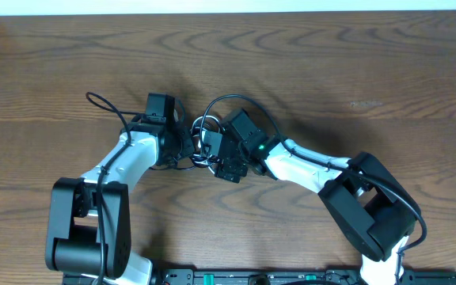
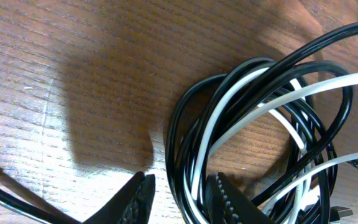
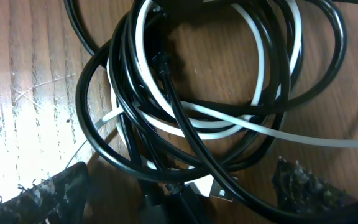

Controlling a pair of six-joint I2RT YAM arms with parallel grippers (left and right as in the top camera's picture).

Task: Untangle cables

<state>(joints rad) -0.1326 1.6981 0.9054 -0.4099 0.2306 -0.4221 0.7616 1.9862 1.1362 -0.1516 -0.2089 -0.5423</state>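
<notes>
From overhead, the tangle of cables [image 1: 203, 131] is seen on the wooden table [image 1: 355, 63] just left of centre, with the left gripper [image 1: 185, 145] placed at its 9 o'clock and the right gripper [image 1: 212, 154] at its 4 o'clock; the fingertips are not made out there. In the left wrist view, the black cable [image 2: 174, 143] and the white cable [image 2: 328, 86] are shown coiled together in overlapping loops toward 3 o'clock. Several strands of both are passed between the fingers of the left gripper [image 2: 182, 202] at 6 o'clock; a gap is seen between the fingers, but whether the strands are pinched cannot be told. In the right wrist view, the black cable [image 3: 79, 93] is looped over and under the white cable [image 3: 328, 140] across most of the frame. The right gripper [image 3: 179, 190] is held with its fingers spread wide at 7 and 5 o'clock, clamped on nothing, and a silver plug [image 3: 219, 186] is seen between them.
</notes>
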